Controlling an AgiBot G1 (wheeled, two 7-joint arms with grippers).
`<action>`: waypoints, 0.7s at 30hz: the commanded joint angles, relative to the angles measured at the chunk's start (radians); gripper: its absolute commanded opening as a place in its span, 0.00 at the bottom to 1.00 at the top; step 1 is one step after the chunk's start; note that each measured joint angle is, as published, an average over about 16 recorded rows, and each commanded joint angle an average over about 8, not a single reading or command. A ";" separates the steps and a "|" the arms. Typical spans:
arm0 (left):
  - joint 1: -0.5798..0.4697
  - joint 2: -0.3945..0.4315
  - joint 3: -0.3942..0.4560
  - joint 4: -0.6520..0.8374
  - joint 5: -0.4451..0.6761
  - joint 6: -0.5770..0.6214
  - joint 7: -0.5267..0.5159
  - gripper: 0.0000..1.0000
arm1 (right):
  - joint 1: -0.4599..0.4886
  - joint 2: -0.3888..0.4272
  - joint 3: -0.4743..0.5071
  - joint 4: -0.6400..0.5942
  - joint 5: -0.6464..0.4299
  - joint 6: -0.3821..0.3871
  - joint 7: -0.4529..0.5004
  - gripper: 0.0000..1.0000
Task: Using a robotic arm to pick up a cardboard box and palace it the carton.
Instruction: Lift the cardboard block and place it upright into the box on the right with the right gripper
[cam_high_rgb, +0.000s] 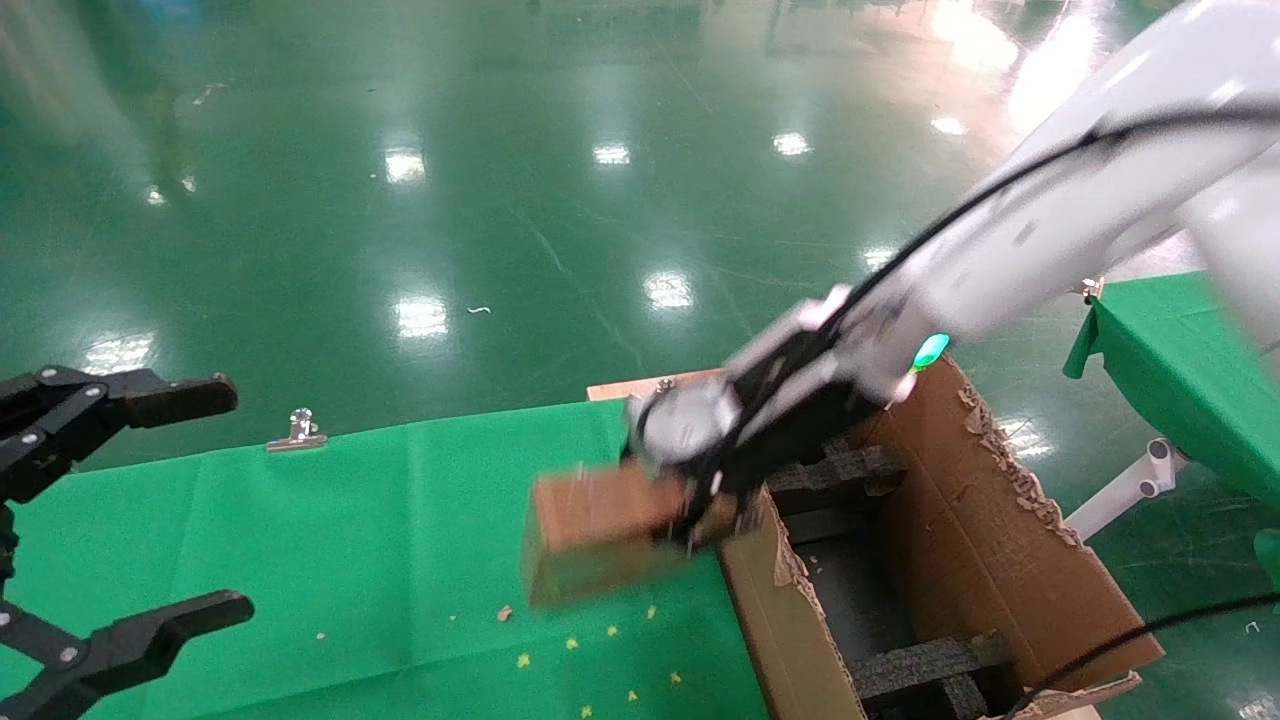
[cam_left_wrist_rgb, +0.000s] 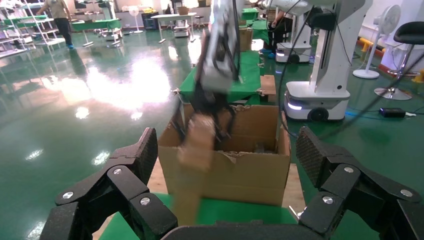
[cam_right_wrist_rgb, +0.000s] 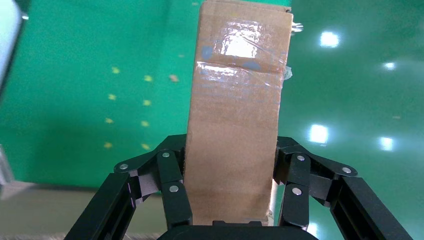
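Note:
The white robotic arm (cam_high_rgb: 1040, 240) reaches in from the right. Its right gripper (cam_high_rgb: 700, 500) is shut on the small brown cardboard box (cam_high_rgb: 600, 535) and holds it in the air above the green table, just left of the carton's near wall. The box also shows in the right wrist view (cam_right_wrist_rgb: 235, 125), with clear tape near its far end, clamped between the fingers (cam_right_wrist_rgb: 172, 192). The large carton (cam_high_rgb: 960, 560) with ragged flaps and black foam blocks (cam_high_rgb: 835, 470) stands at the table's right end; it also shows in the left wrist view (cam_left_wrist_rgb: 240, 165). My left gripper (cam_high_rgb: 110, 520) is open and empty at the left edge.
A green cloth (cam_high_rgb: 350, 560) covers the table, with small yellow specks near the front and a metal clip (cam_high_rgb: 297, 430) at its back edge. A second green table (cam_high_rgb: 1190, 370) stands at the right. A white mobile robot base (cam_left_wrist_rgb: 320, 95) stands beyond the carton.

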 joint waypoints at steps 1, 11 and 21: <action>0.000 0.000 0.000 0.000 0.000 0.000 0.000 1.00 | 0.046 0.010 -0.005 -0.023 0.019 -0.003 -0.017 0.00; 0.000 0.000 0.000 0.000 0.000 0.000 0.000 1.00 | 0.197 0.035 -0.114 -0.111 0.116 -0.005 -0.090 0.00; 0.000 0.000 0.000 0.000 0.000 0.000 0.000 1.00 | 0.322 0.149 -0.249 -0.165 0.195 -0.011 -0.146 0.00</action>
